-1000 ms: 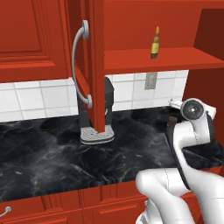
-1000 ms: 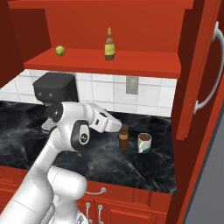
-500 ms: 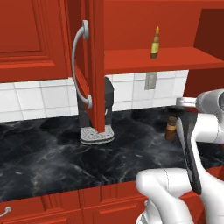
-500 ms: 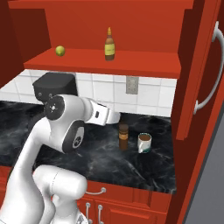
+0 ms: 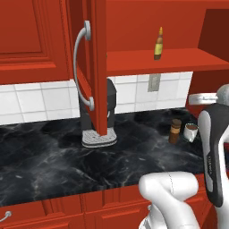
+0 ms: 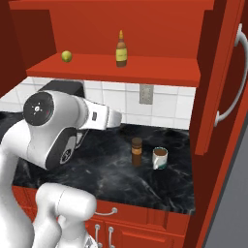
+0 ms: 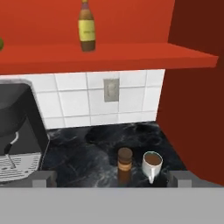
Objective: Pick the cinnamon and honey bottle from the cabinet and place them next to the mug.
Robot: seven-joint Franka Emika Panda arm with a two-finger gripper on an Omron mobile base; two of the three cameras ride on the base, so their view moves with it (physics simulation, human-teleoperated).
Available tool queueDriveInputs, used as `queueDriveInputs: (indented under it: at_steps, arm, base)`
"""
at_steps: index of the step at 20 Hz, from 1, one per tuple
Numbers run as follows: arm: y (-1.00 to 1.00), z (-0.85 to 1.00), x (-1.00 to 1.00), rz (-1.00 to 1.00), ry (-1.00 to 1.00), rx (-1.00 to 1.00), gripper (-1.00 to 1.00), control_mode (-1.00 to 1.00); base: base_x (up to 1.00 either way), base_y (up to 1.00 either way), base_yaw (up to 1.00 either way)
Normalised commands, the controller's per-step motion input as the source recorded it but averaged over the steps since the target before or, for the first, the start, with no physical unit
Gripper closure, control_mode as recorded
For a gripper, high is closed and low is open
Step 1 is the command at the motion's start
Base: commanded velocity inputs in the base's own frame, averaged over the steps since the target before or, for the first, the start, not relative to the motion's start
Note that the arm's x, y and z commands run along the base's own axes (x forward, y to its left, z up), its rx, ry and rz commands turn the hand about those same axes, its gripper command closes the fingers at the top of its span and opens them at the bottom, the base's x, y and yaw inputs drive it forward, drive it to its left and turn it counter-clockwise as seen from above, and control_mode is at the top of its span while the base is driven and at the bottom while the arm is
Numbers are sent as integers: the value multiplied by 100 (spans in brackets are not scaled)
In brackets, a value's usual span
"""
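On the black counter, from left to right, a dark coffee machine [image 7: 17, 131] stands by the tiled wall, then the brown cinnamon jar [image 7: 124, 164] stands just beside the white mug [image 7: 152, 165], so that half of the job looks done. Above, the amber honey bottle [image 7: 87, 26] is upright on the shelf of the red cabinet [image 7: 131, 54]. The white arm is raised well above the counter items, its empty gripper [image 7: 111, 179] spread wide and facing the wall; next it likely must rise to the bottle.

cinnamon [image 7: 124, 165] just beside mug [image 7: 152, 165]
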Motion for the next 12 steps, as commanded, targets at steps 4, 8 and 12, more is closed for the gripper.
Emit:
queueDriveInputs:
  at_steps: [4, 8, 12]
  arm:
    - [41, 62, -18, 2, -4, 0, -100, -100]
    - [46, 56, -4, 0, -4, -2, -100, -100]
    - [44, 47, 0, -1, -3, -2, -100, -100]
  base:
    - [0, 0, 0]
    - [0, 0, 0]
    - [0, 0, 0]
